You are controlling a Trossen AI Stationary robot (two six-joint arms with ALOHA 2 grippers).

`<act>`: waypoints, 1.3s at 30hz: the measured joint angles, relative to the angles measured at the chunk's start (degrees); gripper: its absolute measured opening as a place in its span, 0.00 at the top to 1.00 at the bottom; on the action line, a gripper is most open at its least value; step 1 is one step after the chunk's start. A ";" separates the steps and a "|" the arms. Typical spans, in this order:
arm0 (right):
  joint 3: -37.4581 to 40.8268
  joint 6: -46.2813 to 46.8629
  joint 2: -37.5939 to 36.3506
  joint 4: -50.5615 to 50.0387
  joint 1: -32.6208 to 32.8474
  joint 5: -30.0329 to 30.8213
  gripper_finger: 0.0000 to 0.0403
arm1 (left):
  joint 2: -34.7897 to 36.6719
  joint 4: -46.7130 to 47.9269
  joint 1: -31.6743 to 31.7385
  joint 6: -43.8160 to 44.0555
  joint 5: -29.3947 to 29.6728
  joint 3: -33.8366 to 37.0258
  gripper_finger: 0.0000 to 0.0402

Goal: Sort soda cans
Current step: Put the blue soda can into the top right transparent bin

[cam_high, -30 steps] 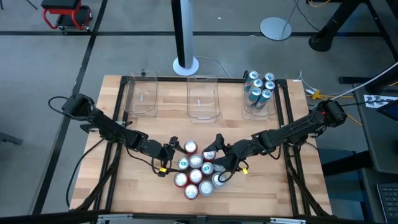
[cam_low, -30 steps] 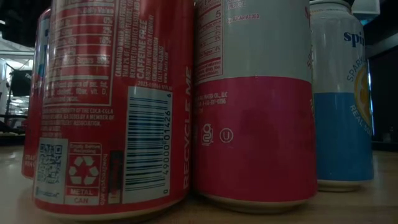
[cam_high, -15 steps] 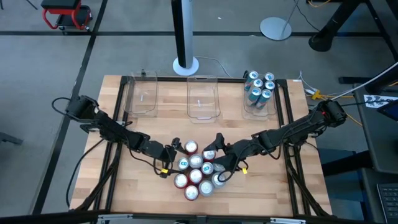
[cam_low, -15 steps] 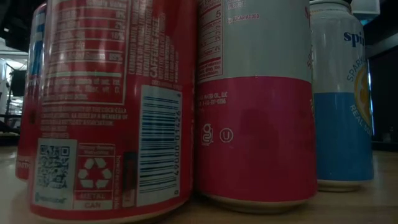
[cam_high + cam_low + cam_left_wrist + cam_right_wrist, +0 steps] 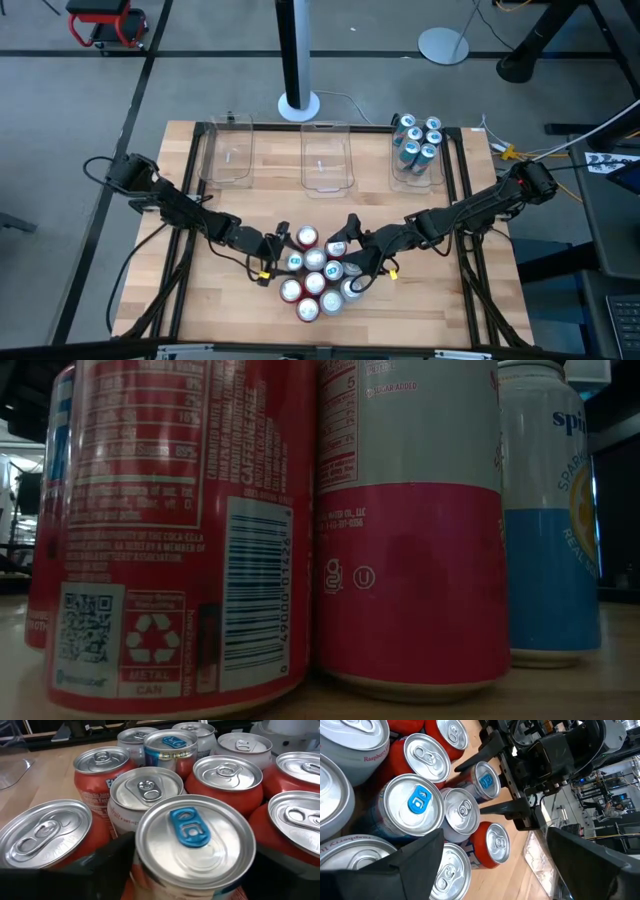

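Observation:
Several soda cans (image 5: pixel 315 272) stand upright in a tight cluster near the table's near edge, red, silver-and-red and teal-blue. Three fill the low view: a red one (image 5: pixel 170 530), a silver-and-red one (image 5: pixel 410 530) and a white-and-blue one (image 5: pixel 555 510). My left gripper (image 5: pixel 285 255) is open at the cluster's left side. Its fingers stand on either side of a blue-tabbed can (image 5: pixel 195 840), also seen as the blue-tabbed can (image 5: pixel 485 780). My right gripper (image 5: pixel 352 255) is open at the cluster's right side, with cans (image 5: pixel 415 805) ahead of its fingers. My left gripper comes level from the table's left, with one finger (image 5: pixel 107 862) on each side of the blue-tabbed can's upper wall (image 5: pixel 150 880). The can stands upright on the table among its neighbours. Whether the fingers touch it, I cannot tell.
Three clear bins sit along the far edge: the left bin (image 5: pixel 228 158), the middle bin (image 5: pixel 326 165) and the right bin (image 5: pixel 398 170), which holds several teal cans (image 5: pixel 417 140). A black frame rail (image 5: pixel 462 200) runs along the table's sides. A pole base (image 5: pixel 298 104) stands beyond the far edge.
My left arm has edged a little toward the cluster. In the low view the red can has turned about slightly and slid nearer the near edge, then stood still for the last half second. The other cans and my right arm have kept still.

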State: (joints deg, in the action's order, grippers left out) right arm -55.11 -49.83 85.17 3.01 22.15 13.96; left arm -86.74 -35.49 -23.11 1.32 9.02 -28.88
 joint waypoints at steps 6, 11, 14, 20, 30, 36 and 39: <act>0.00 0.01 0.00 0.00 0.00 0.00 0.12 | 1.62 2.16 -0.15 0.62 0.13 0.00 0.39; 0.00 0.01 0.00 0.02 0.00 0.00 0.12 | 7.20 6.73 -0.15 1.03 0.13 0.02 0.41; 0.00 0.01 0.00 0.05 0.00 0.00 0.12 | 11.27 10.73 -0.15 1.22 0.15 0.02 0.40; 0.00 0.01 0.00 0.46 -0.09 0.57 0.12 | 19.68 16.88 -0.15 0.21 0.75 0.02 0.41; 0.00 0.01 0.00 2.40 -0.07 3.58 0.12 | 32.29 19.15 -0.13 -3.95 2.59 0.02 0.41; 0.00 0.31 0.02 7.16 -0.07 3.60 0.12 | 34.69 17.48 -0.07 -7.10 6.93 0.02 0.41; 0.00 2.77 0.02 10.99 -0.09 3.86 0.12 | 33.77 12.95 -0.07 -8.96 7.10 0.02 0.41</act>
State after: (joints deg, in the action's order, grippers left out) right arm -55.11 -47.06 85.19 14.00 22.06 17.82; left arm -52.97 -22.54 -23.18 -7.64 16.12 -28.86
